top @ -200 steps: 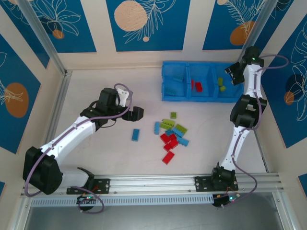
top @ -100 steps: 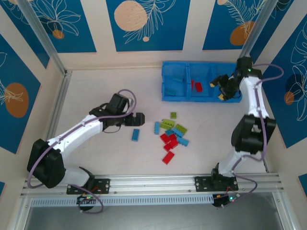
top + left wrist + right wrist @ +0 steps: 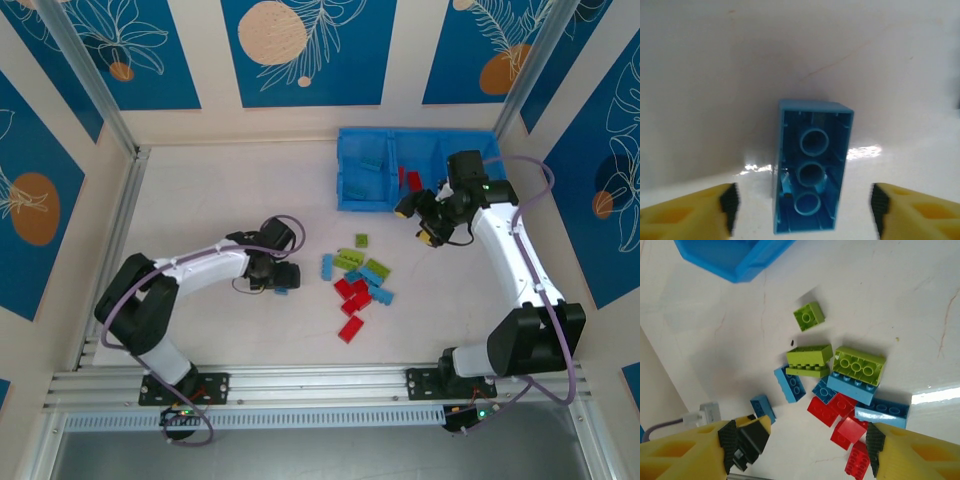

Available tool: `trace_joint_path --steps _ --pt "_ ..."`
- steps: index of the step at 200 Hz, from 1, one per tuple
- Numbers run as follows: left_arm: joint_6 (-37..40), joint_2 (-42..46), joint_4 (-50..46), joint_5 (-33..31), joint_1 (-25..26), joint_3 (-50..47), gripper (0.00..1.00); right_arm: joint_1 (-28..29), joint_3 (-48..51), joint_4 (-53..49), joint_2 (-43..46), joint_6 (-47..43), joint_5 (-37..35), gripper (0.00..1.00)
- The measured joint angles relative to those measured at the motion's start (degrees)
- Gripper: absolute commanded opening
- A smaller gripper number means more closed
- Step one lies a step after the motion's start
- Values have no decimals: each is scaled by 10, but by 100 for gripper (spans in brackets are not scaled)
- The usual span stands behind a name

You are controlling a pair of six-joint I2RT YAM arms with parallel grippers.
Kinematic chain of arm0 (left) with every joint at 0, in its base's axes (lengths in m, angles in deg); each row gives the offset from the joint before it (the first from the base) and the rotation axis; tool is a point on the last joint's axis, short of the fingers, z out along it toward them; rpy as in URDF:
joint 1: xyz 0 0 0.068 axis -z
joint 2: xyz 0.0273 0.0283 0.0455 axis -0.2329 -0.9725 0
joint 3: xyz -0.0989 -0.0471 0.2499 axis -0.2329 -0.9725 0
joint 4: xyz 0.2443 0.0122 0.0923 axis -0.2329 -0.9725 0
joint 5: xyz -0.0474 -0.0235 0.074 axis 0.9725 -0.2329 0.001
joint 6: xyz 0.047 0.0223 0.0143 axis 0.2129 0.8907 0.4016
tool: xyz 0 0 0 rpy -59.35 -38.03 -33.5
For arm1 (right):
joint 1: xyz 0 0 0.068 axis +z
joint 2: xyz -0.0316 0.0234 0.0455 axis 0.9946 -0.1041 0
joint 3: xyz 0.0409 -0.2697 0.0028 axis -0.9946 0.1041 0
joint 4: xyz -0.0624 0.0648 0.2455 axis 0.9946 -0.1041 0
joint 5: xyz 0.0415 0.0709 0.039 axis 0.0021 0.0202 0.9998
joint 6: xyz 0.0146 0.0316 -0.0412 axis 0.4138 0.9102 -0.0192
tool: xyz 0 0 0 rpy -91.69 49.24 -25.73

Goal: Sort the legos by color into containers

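White table (image 3: pixel 220 190), walled in by cream panels with blue leaf-print squares. The tray (image 3: pixel 365 204) sits at the far side, right of centre, its long axis running left to right, with three compartments in a row. The left compartment holds a light blue brick (image 3: pixel 371 163). The middle one holds red bricks (image 3: pixel 410 181). The right one lies mostly behind the right arm, and I cannot tell its contents.

Loose legos lie in a pile (image 3: pixel 358 285) on the table in front of the tray. A small lime brick (image 3: pixel 809 316) sits apart on the tray side. Next to it a long lime brick (image 3: pixel 809 361) lies on its side, and another lime brick (image 3: pixel 859 365) rests hollow side up against a light blue one. Red ones (image 3: pixel 832 410) cluster at the near end.

Left of the pile lies a lone blue brick (image 3: pixel 812 172), hollow side up with three round tubes in a row. Its long axis points straight away from the left wrist camera, so its long sides face the pads. The left fingers (image 3: pixel 700 212) stand astride it, half spread, with a gap on each side.

The right fingers (image 3: pixel 685 455) hang above the pile, set wide with nothing between them.
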Motion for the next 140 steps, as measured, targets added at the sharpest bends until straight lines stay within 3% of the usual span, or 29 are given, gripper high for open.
trace_joint_path --steps 53,93,140 --pt "13 -46 -9 -19 0 28 25 16 -9 -9 -2 6 -3 71" --pt "35 -47 -31 -10 7 100 24 19 -25 -17 -2 6 -3 71" --pt "102 -106 -17 2 31 407 23 24 -23 -17 13 10 -3 71"
